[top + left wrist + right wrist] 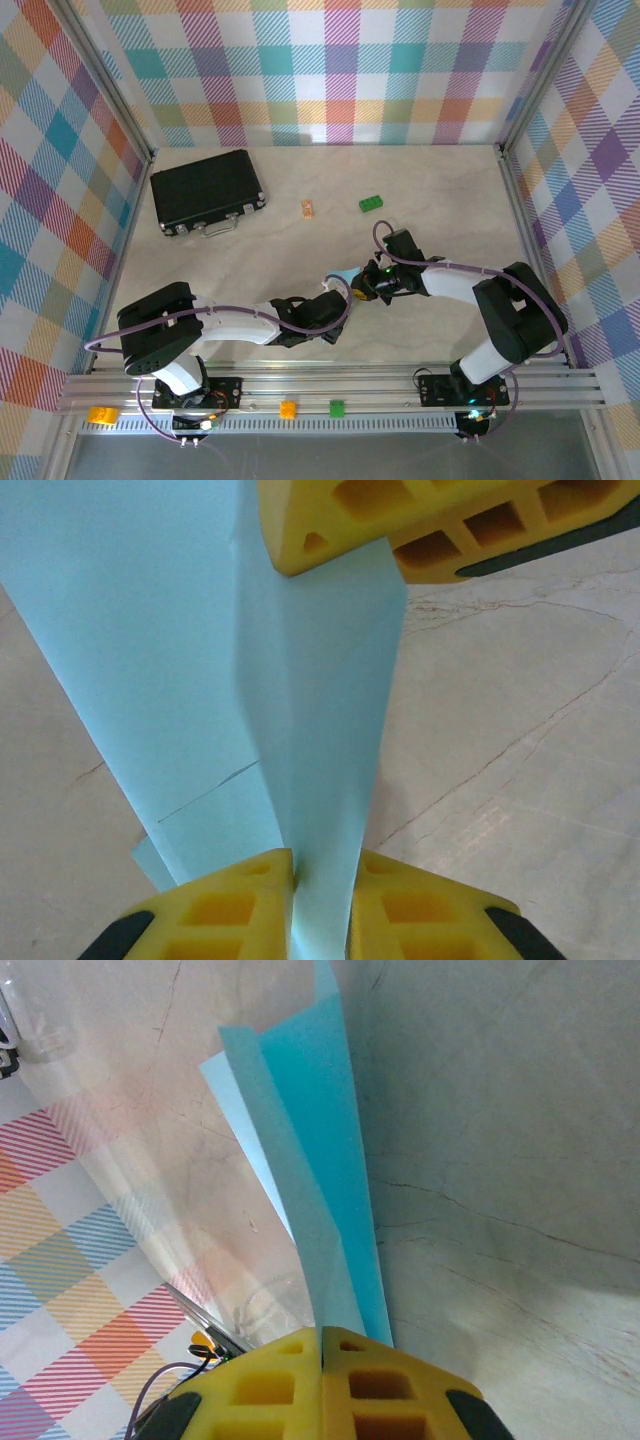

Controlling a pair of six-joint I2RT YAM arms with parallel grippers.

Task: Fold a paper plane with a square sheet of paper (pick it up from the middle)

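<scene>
The light blue sheet of paper (345, 276) is folded into a long, narrow shape with a centre crease and hangs above the table between both grippers. In the left wrist view the folded paper (300, 700) runs down into the narrow gap between my left gripper (323, 865) fingers, which stand slightly apart around it. My right gripper's yellow fingers (400, 520) hold its far end. In the right wrist view my right gripper (322, 1335) is shut, fingertips pressed together on the paper (325, 1160). From above, the left gripper (335, 298) and right gripper (365, 285) meet mid-table.
A black case (208, 190) lies at the back left. A green brick (372, 203) and a small orange piece (308, 208) sit behind the grippers. Small bricks rest on the front rail (288, 408). Plaid walls close in three sides.
</scene>
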